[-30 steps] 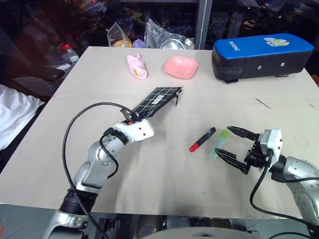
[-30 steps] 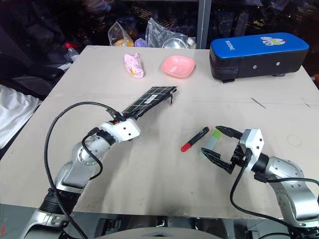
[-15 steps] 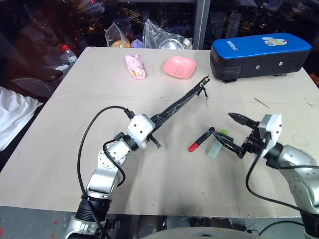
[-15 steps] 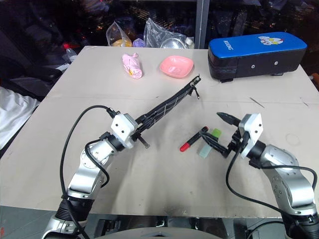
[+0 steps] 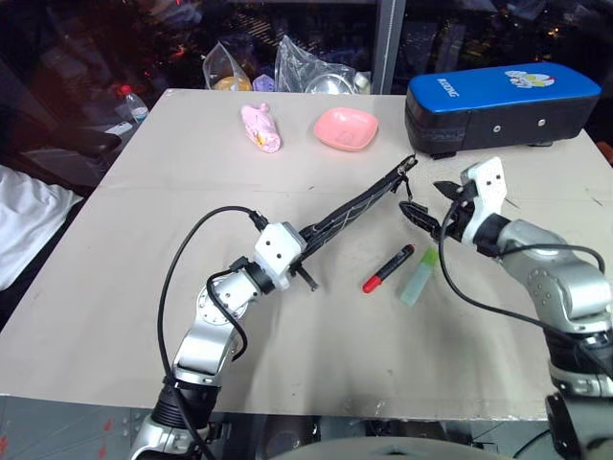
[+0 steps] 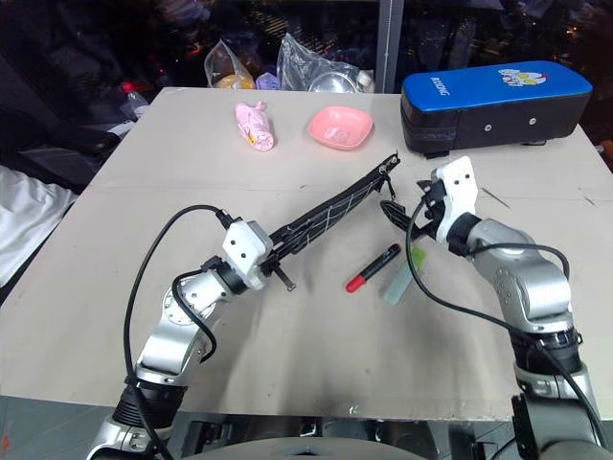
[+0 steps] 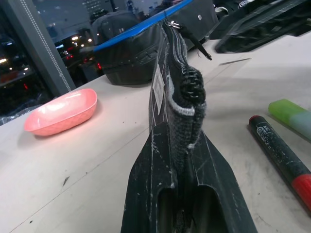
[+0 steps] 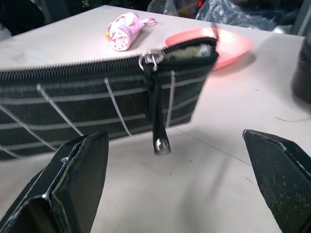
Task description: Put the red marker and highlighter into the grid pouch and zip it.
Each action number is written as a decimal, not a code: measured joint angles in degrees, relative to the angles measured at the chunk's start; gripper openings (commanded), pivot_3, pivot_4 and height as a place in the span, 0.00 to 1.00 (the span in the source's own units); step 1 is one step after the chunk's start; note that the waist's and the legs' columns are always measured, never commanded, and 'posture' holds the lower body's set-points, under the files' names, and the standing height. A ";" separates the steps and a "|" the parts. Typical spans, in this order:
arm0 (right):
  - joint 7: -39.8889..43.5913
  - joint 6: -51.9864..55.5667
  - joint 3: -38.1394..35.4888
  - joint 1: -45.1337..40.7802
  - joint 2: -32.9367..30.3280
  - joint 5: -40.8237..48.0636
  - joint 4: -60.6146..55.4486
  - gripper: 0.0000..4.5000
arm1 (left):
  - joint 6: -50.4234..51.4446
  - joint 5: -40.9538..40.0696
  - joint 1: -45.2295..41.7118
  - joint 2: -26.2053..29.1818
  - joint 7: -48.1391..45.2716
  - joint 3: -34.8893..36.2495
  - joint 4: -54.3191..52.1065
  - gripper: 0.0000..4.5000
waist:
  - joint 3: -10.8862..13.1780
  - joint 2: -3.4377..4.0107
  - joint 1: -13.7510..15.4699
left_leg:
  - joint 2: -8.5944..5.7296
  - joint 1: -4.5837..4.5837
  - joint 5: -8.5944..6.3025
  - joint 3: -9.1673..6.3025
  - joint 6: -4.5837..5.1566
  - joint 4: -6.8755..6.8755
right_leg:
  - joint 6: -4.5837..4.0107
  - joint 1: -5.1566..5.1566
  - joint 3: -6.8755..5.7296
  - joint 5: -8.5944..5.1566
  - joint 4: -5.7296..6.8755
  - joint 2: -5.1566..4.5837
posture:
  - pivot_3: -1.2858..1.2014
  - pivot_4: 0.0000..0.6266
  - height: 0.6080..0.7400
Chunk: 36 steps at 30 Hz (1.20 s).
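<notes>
My left gripper point(image 7: 177, 160) is shut on one end of the grid pouch point(image 5: 359, 204), holding it on edge above the table with the zipper uppermost. The pouch's other end reaches toward my right gripper point(image 5: 427, 202). That gripper stands open just beyond it, one finger to each side, touching nothing. The zipper pull point(image 8: 158, 116) dangles from the slider near that end, between the open fingers point(image 8: 73, 184) in the right wrist view. The red marker point(image 5: 388, 267) and the highlighter point(image 5: 419, 279) lie side by side on the table, below the right gripper.
A big blue-topped black case point(image 5: 503, 105) stands at the back right. A pink dish point(image 5: 347, 128) and a pink bundle point(image 5: 261, 127) sit at the back middle. Plastic bags point(image 5: 306, 75) lie past the table's far edge. A cable loops over my left arm.
The left gripper rolled the pouch from flat onto its edge and swung it to the right. The right gripper left the highlighter and rose forward to the pouch's zipper end, staying open.
</notes>
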 measured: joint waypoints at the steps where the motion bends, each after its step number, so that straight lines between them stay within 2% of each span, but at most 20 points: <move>1: 0.72 0.23 0.16 -1.02 -0.01 -0.02 1.48 1.00 | -0.03 0.01 0.00 0.04 -0.22 0.00 0.00 0.01 | 0.00 0.00 0.00 | 0.00 0.00 0.00 0.01 0.00 0.00 | 0.00 0.00 0.00 0.00 0.00 0.00 | 0.52 0.24 1.00; 5: 6.03 0.67 1.30 -4.68 -1.16 0.20 5.06 1.00 | -0.10 0.04 -0.13 0.54 -1.27 0.02 0.21 0.01 | 0.01 0.01 -0.02 | 0.01 -0.01 -0.02 0.01 0.03 -0.02 | 0.00 -0.01 -0.01 0.00 -0.01 -0.01 | 0.52 0.24 1.00; 7: 7.50 -0.09 1.57 -5.44 -1.17 -0.12 6.24 0.88 | -0.18 0.06 -0.33 0.56 -1.45 0.03 0.51 0.00 | 0.01 0.01 -0.01 | 0.02 -0.02 -0.02 0.01 0.04 -0.01 | 0.00 -0.01 -0.01 0.00 -0.02 -0.03 | 0.52 0.24 1.00; 13: 10.18 -1.98 2.29 -6.05 -1.18 -1.25 7.60 0.33 | -0.48 0.28 -0.35 0.58 -1.54 0.03 1.16 0.00 | 0.01 0.01 -0.05 | 0.03 -0.02 -0.02 0.01 0.03 -0.02 | 0.00 -0.02 -0.01 0.00 -0.01 -0.05 | 0.52 0.24 1.00; 15: 10.32 -2.25 2.29 -6.22 -1.18 -1.38 7.67 0.09 | -0.50 0.54 -0.34 0.58 -1.52 0.03 1.16 0.00 | 0.01 0.01 -0.08 | 0.04 -0.02 -0.02 0.01 0.03 -0.02 | 0.00 -0.02 -0.01 0.00 -0.02 -0.08 | 0.52 0.24 1.00; 16: 10.36 -2.30 2.29 -6.23 -1.17 -1.53 7.72 0.01 | -0.52 0.67 -0.32 0.58 -1.51 0.03 1.16 0.00 | 0.01 0.01 -0.11 | 0.04 -0.02 -0.02 0.01 0.03 -0.02 | 0.00 -0.02 -0.01 0.00 -0.02 -0.08 | 0.52 0.24 1.00; 23: 10.92 -2.74 2.44 -6.23 -1.23 -3.05 7.73 0.01 | -0.59 1.45 -0.22 0.57 -0.88 0.03 1.16 0.00 | 0.02 0.02 -0.28 | 0.05 -0.02 -0.03 0.01 0.04 -0.02 | 0.00 -0.02 -0.01 0.00 -0.02 -0.11 | 0.52 0.24 1.00; 29: 13.12 -4.81 5.97 -6.22 -3.03 -6.67 5.56 0.01 | -0.87 3.89 -1.51 -0.31 2.53 0.17 1.78 0.00 | 0.04 0.02 -0.47 | 0.06 -0.03 -0.07 0.01 0.11 -0.03 | 0.00 -0.03 -0.01 0.00 -0.03 -0.12 | 0.52 0.24 1.00; 36: 13.81 -5.56 7.96 -6.26 -2.18 -8.01 4.42 0.01 | -1.41 4.68 -1.77 -0.96 3.67 0.17 2.72 0.00 | 0.07 0.01 -1.17 | 0.09 -0.03 -0.05 0.01 0.09 -0.05 | 0.00 -0.04 -0.02 0.00 -0.04 -0.14 | 0.52 0.24 1.00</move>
